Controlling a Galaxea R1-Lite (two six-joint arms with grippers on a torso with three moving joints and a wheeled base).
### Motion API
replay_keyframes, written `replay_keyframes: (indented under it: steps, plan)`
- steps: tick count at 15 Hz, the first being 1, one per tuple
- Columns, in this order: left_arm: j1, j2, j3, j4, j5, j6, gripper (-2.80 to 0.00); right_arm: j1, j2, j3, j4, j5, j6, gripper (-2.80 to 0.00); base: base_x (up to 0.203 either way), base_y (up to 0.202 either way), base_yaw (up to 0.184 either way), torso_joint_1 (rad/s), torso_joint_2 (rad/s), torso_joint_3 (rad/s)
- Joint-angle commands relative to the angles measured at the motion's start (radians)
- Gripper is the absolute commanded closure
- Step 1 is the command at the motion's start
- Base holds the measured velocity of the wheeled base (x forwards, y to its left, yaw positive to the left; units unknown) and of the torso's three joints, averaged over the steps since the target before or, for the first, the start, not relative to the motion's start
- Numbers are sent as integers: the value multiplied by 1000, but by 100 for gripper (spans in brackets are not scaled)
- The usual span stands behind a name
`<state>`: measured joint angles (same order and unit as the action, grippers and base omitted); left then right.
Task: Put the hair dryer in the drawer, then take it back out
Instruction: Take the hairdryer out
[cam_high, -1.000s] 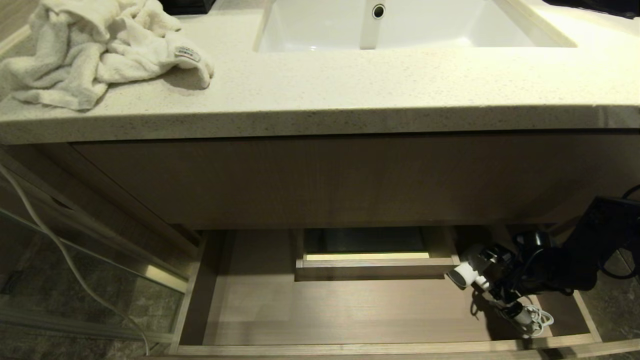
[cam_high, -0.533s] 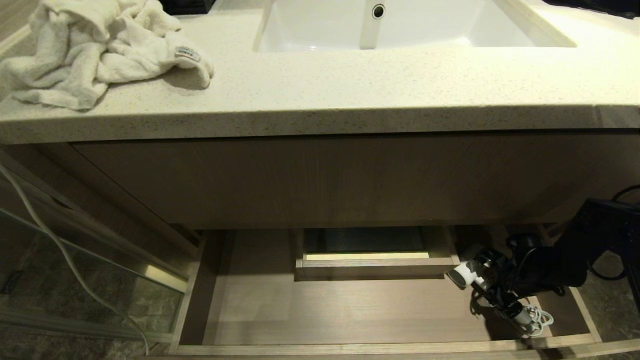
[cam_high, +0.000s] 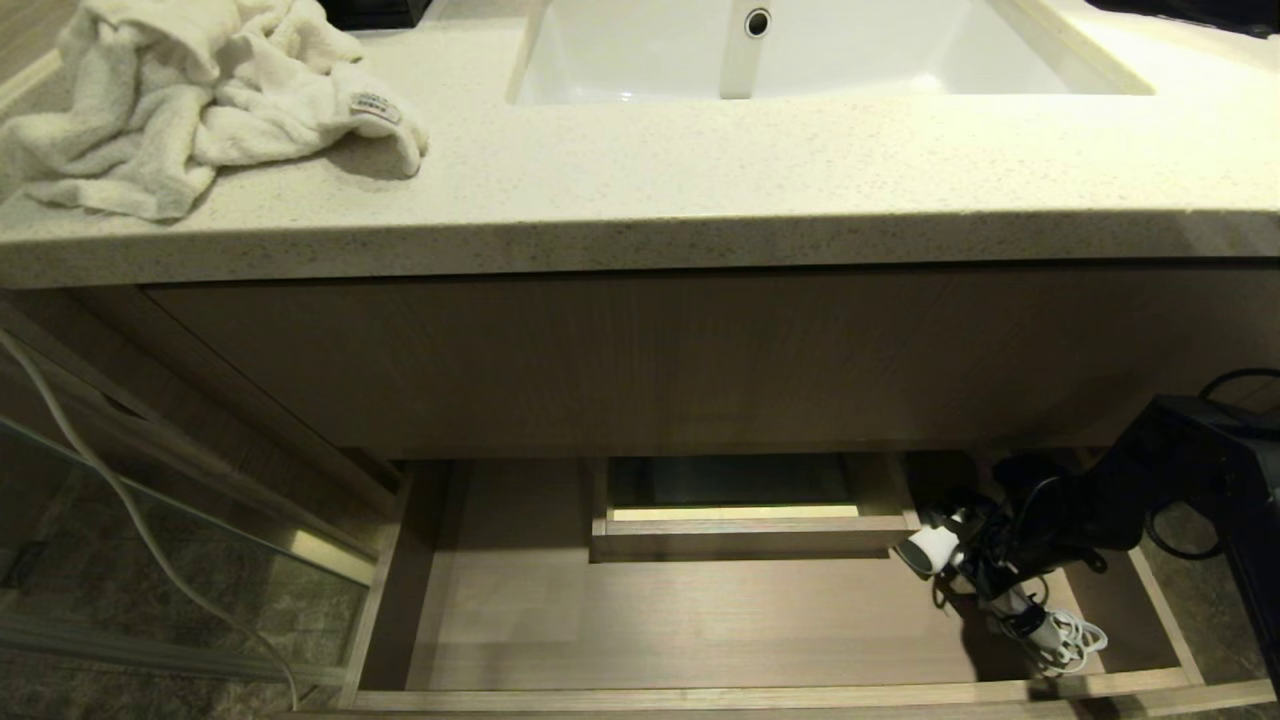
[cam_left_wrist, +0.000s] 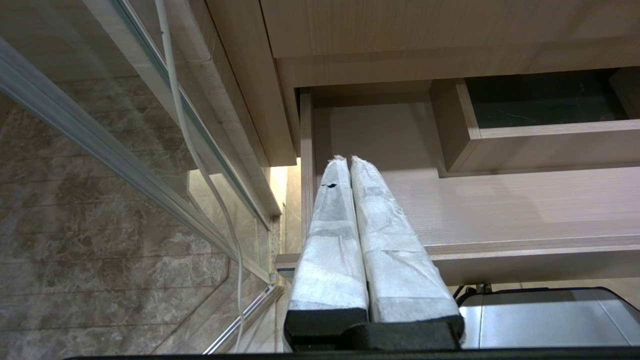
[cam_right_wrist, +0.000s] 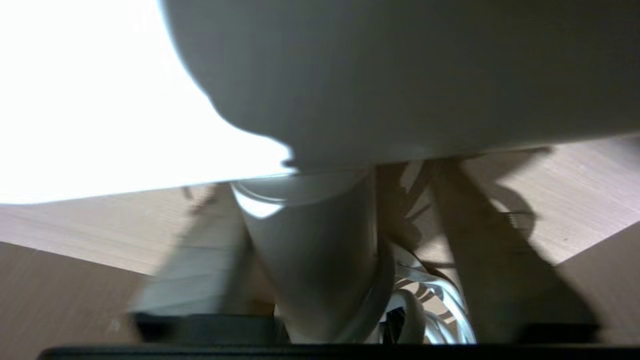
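The hair dryer (cam_high: 940, 548) lies in the open drawer (cam_high: 660, 620), at the lower right of the head view, its white barrel pointing toward the boxed cutout (cam_high: 745, 520) in the drawer's back middle. Its bundled cord (cam_high: 1070, 635) rests on the drawer floor just below it, near the front right corner. The right gripper (cam_high: 985, 570) reaches in from the right edge of the frame and sits over the handle; in the right wrist view the fingers (cam_right_wrist: 200, 270) stand either side of the handle (cam_right_wrist: 320, 260), but whether they press on it or stand off I cannot tell. No writing shows on the dryer.

Above the drawer runs a taller wood panel (cam_high: 640, 360), and over it a speckled countertop (cam_high: 760, 170) with a white sink (cam_high: 800, 50) at the top centre. A crumpled white towel (cam_high: 190, 100) lies at the upper left, with a small sewn tag (cam_high: 375, 107) whose print is too small to read. A pale cable (cam_high: 120, 500) hangs down the left side.

The left gripper (cam_left_wrist: 347, 162) hangs outside the drawer's left front corner, its wrapped fingers pressed together and holding nothing.
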<state>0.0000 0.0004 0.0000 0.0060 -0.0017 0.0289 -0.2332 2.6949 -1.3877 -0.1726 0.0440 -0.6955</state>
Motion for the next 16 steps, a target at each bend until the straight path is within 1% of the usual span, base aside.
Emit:
replay_keyframes:
  steps: [1, 4, 8, 13, 16]
  plan:
    - [0, 1, 2, 0, 0, 0, 0, 0, -34, -8, 18, 0, -3, 0, 0, 0, 0, 0, 0, 0]
    - [0, 1, 2, 0, 0, 0, 0, 1, -141, -8, 148, 0, 3, 0, 0, 0, 0, 0, 0, 0]
    - [0, 0, 2, 0, 0, 0, 0, 10, -240, -7, 272, -2, 23, 0, 0, 0, 0, 0, 0, 0]
    - [0, 0, 2, 0, 0, 0, 0, 9, -255, 3, 286, -11, 27, 0, 0, 0, 0, 0, 0, 0]
    - [0, 1, 2, 0, 0, 0, 0, 9, -271, 68, 285, -32, 62, 0, 0, 0, 0, 0, 0, 0]
